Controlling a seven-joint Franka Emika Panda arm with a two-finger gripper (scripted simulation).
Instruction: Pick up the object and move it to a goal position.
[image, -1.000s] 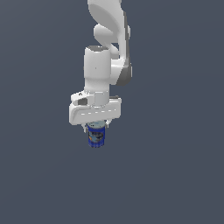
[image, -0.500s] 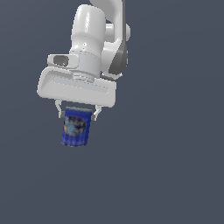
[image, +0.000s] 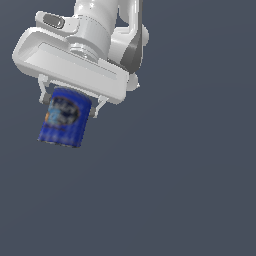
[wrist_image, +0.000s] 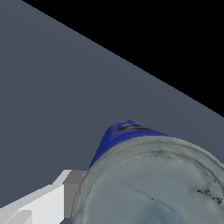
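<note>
The dark blue can (image: 64, 118) with a blurry pale label hangs tilted in the air, in the upper part of the exterior view's left. My gripper (image: 71, 102) is shut on its upper end, one finger (image: 43, 92) on each side. The white hand and arm rise above it. In the wrist view the can (wrist_image: 127, 133) is close up at the lower right, its grey end face (wrist_image: 157, 183) towards the camera, with one white finger (wrist_image: 48, 197) beside it. The other finger is hidden there.
A plain grey-blue ground (image: 175, 175) lies behind and below the arm. In the wrist view the grey floor (wrist_image: 52, 87) ends at an edge with black beyond it.
The arm has carried the can up and towards the exterior view's left, much closer to the camera. The hand and can have tilted more. The grip has held.
</note>
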